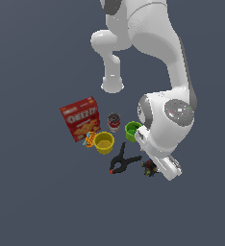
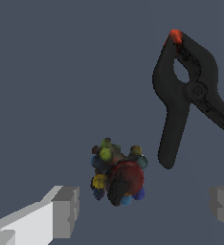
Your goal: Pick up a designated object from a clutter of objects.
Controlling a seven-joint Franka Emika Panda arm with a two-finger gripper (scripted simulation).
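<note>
The designated object (image 2: 117,175) is a small dark lump with red, green, yellow and blue specks, lying on the grey floor. In the exterior view the designated object (image 1: 149,167) peeks out beside the white hand. My gripper (image 2: 143,210) is open; its grey fingers (image 2: 65,211) stand wide to either side of the lump, just short of it, and do not touch it. In the exterior view the gripper (image 1: 156,169) hangs low over the lump, its fingertips mostly hidden. The rest of the clutter of objects lies to the exterior view's left.
A black clamp with orange tips (image 1: 123,161) (image 2: 185,91) lies close beside the lump. Farther off stand a yellow cup (image 1: 104,142), a green cup (image 1: 132,129), a small red-white can (image 1: 114,122), a red cracker box (image 1: 81,118) and a small orange item (image 1: 89,140).
</note>
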